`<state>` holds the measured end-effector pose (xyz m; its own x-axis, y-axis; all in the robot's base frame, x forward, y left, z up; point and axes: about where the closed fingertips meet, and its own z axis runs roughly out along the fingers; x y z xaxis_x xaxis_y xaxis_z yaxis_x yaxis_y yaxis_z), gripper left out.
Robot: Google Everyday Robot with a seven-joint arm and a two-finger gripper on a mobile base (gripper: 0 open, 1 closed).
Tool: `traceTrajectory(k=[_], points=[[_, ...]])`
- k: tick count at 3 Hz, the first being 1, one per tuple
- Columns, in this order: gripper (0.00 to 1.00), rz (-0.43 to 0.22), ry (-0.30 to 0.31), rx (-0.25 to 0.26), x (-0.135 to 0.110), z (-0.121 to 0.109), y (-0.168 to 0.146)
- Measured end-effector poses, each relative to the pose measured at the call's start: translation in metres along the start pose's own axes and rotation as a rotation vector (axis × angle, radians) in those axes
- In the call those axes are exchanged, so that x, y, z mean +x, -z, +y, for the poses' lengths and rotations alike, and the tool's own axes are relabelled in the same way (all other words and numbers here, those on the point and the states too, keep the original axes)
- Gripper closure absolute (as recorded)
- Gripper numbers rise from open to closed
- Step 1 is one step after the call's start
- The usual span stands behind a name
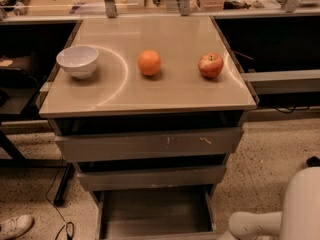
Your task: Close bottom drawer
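Grey bottom drawer [155, 211] open, hand unseen

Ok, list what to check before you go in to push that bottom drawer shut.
1. Bottom drawer is pulled out and needs pushing: ok.
2. Its tray holds nothing that could jam, in the part that shows: ok.
3. Gripper placed at the drawer front: cannot tell; the gripper is out of view, and only the white arm shows at lower right.
4. Middle drawer and top drawer sit further in, off the push path: ok.
5. Bowl, orange and apple stand back from the front edge of the tabletop: ok.
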<state>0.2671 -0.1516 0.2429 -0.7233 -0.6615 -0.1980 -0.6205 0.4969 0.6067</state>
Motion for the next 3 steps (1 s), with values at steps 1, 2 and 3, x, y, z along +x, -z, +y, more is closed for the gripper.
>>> traceTrajectory(k=[1,2,3], points=[[1.0,-0.037,0.002,0.003,-0.012,-0.017,-0.007],[1.0,-0.069,0.0,-0.011,-0.027,-0.036,-0.021],[1.0,-0.069,-0.001,-0.008,-0.029,-0.038,-0.021]])
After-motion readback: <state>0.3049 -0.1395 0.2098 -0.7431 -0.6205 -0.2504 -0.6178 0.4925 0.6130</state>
